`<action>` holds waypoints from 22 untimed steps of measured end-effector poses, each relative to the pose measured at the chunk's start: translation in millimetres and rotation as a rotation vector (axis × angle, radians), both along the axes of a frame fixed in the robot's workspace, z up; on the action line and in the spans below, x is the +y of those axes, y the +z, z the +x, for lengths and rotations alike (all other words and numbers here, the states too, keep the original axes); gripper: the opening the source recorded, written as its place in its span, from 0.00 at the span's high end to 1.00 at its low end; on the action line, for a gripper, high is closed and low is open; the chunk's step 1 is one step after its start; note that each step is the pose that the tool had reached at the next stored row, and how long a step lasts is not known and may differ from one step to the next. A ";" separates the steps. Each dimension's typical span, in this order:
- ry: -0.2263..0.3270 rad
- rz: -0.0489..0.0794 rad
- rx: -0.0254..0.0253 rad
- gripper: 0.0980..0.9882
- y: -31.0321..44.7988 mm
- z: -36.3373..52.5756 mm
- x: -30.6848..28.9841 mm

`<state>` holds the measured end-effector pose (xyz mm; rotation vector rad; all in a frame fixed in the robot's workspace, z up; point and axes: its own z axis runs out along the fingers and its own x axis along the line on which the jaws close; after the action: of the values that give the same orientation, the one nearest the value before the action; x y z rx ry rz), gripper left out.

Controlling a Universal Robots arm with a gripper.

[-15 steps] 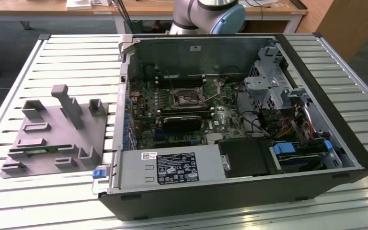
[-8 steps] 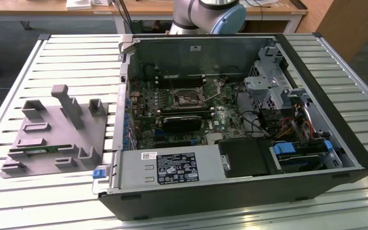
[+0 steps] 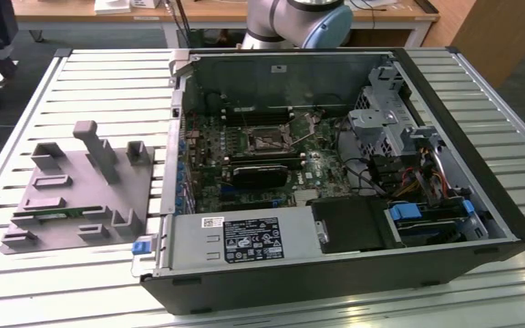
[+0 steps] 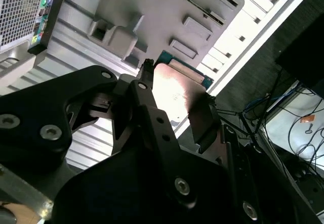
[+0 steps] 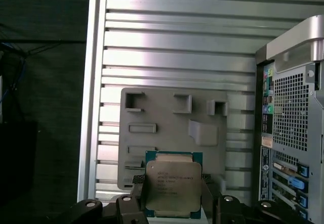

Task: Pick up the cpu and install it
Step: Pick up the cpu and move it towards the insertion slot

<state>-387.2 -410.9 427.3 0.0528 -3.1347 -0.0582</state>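
In both wrist views my gripper (image 5: 173,199) (image 4: 175,93) is shut on the cpu (image 5: 171,181) (image 4: 174,85), a flat square chip with a silvery top plate and a green edge. One black finger (image 5: 137,196) presses one side of it and the other finger (image 5: 211,196) the opposite side. The chip hangs well above the grey holder plate (image 5: 172,128) on the slatted table. In the exterior view the open computer case (image 3: 335,171) shows its motherboard, with the square socket (image 3: 267,140) near the middle.
The grey holder plate (image 3: 80,195) with upright pegs lies on the slatted metal table (image 3: 98,75) at the exterior view's left of the case. A black heatsink block (image 3: 258,174) sits on the motherboard. The arm's base (image 3: 299,20) stands behind the case.
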 end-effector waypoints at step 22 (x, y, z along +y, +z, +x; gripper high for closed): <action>0.000 0.000 0.0012 0.52 -0.5 100.0 0.1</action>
<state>-287.3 -410.9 426.8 0.0526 -3.1335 -0.0586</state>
